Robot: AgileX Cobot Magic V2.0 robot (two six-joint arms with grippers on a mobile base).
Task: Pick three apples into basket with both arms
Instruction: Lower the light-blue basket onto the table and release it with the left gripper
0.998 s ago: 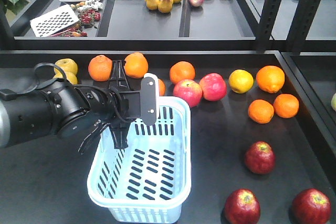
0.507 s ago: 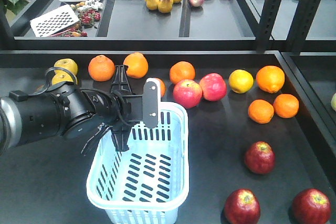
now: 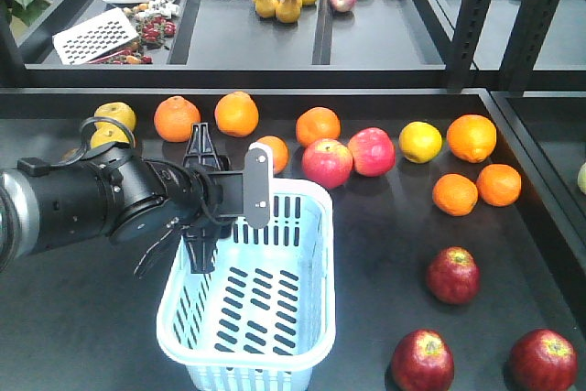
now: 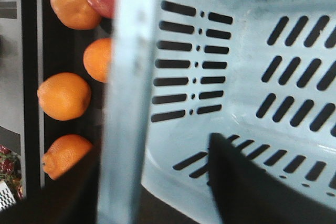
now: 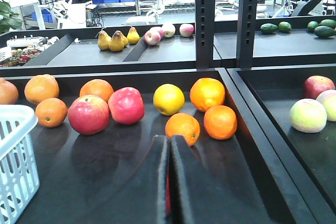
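Pale blue-white plastic, slotted on walls and floor, forms the rectangular shopping basket [image 3: 316,281], which stands on the black shelf surface [image 3: 385,226]. Its near wall is cut off by the lower frame edge in the front view, and the right wrist view catches only one corner of it at the left border. The black left arm [image 3: 82,203] covers the basket's rear left corner. The left gripper [image 3: 215,197] has its black fingers spread wide, with the basket's pale rim passing between them. The left wrist view shows the rim close against one finger and clear of the other; actual contact cannot be confirmed. The right gripper [image 5: 169,177] appears only in its own wrist view. Its two dark fingers stand almost together, leaving a thin slit that shows a red sliver too narrow to identify, and nothing is seen gripped. The three deep-red apples with yellowish flecks [image 3: 452,274] [image 3: 422,361] [image 3: 543,360] lie on the same surface to the right of the basket, apart from it. One lies further back; two lie at the lower edge, cropped at the bottom. Each is round, glossy and dark crimson, with small yellowish streaks.
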